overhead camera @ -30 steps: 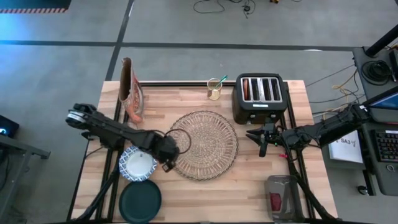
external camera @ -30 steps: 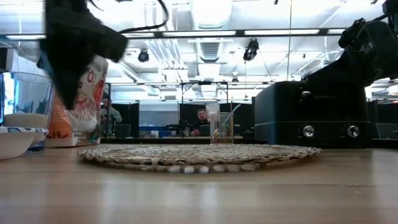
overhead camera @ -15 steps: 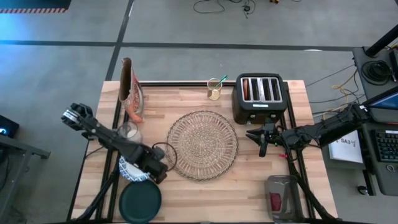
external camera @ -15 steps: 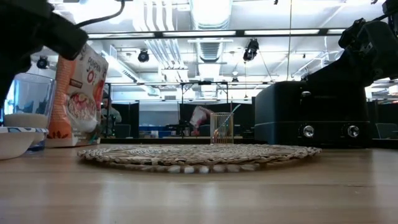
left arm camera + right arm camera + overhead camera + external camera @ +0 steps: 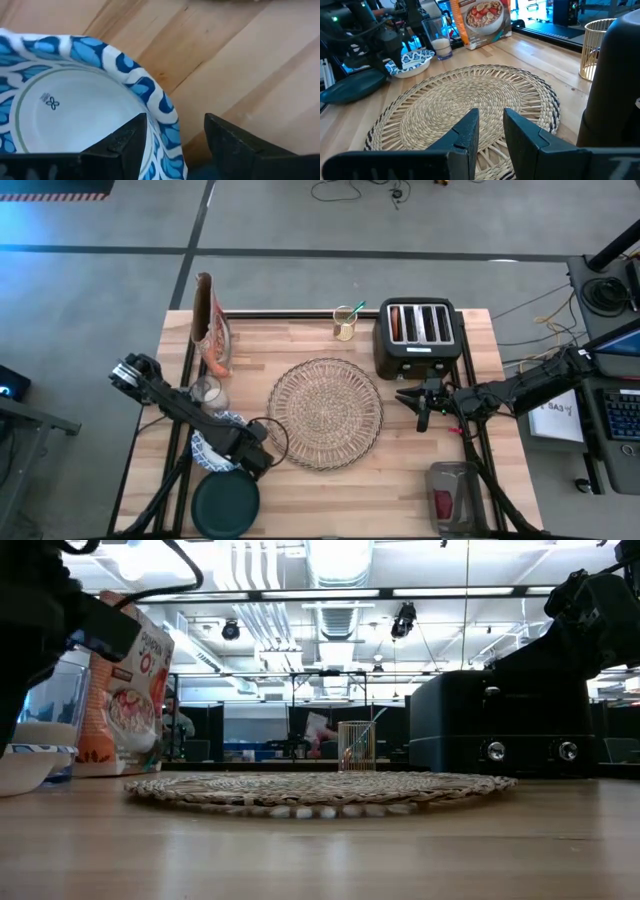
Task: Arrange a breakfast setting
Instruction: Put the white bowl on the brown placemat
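1. Left claw is down at the blue-and-white bowl on the near-left part of the bench, its two fingers spread wide and straddling the bowl's rim, one inside, one outside; no squeeze on it

2. That is the change: a second ago this claw sat farther right, at the left edge of the woven placemat, with its fingers nearly together; it has since swung back toward the near-left and opened right up

3. The placemat lies flat in the middle of the bench with nothing on it, same spot as before

4. The dark teal plate sits at the near-left corner, just nearer than the bowl; neither has shifted

5. The small clear glass stands just beyond the bowl, with white in its bottom, and the cereal box stands upright at the far-left

6. Right claw hangs just right of the placemat, in front of the black toaster, exactly where it was a second ago; its fingers show a narrow gap with nothing between them

7. A gold wire cup stands at the far edge, left of the toaster

8. In the low view a person in the room behind has shifted; a pale shape now shows beside the wire cup
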Robot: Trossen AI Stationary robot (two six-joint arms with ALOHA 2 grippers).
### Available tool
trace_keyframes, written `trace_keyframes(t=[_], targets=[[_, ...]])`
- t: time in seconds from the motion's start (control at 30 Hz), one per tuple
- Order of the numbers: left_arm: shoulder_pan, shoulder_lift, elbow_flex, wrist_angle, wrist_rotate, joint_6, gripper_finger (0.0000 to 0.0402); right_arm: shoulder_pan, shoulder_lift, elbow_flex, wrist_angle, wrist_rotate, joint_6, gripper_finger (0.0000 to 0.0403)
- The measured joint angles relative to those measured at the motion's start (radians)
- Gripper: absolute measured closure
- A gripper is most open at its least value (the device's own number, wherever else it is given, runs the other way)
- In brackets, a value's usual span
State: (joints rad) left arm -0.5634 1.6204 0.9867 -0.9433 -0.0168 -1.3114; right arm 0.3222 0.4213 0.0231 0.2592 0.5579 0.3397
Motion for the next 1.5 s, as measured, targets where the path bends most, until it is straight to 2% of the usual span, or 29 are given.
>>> trace_keyframes(t=[0.13, 0.4, 0.73, 0.97, 1.2, 1.5], targets=[[-0.004, 0.021, 0.0, 0.007, -0.002, 0.018, 0.0234, 0.0, 0.0, 0.0, 0.0, 0.0, 0.0, 0.0323], [-0.004, 0.042, 0.0, 0.008, -0.071, 0.02, 0.0268, 0.0, 0.0, 0.0, 0.0, 0.0, 0.0, 0.0323], [-0.004, 0.042, 0.0, 0.029, -0.049, 0.02, 0.0326, 0.0, 0.0, 0.0, 0.0, 0.0, 0.0, 0.0323], [-0.003, 0.041, 0.003, 0.068, -0.012, 0.022, 0.0352, 0.0, 0.0, 0.0, 0.0, 0.0, 0.0, 0.0323], [0.001, 0.041, 0.086, 0.07, -0.003, 0.117, 0.0359, 0.0, 0.0, 0.0, 0.0, 0.0, 0.0, 0.0323], [0.024, 0.044, 0.223, 0.02, -0.134, 0.32, 0.0359, 0.0, 0.0, 0.0, 0.0, 0.0, 0.0, 0.0323]])
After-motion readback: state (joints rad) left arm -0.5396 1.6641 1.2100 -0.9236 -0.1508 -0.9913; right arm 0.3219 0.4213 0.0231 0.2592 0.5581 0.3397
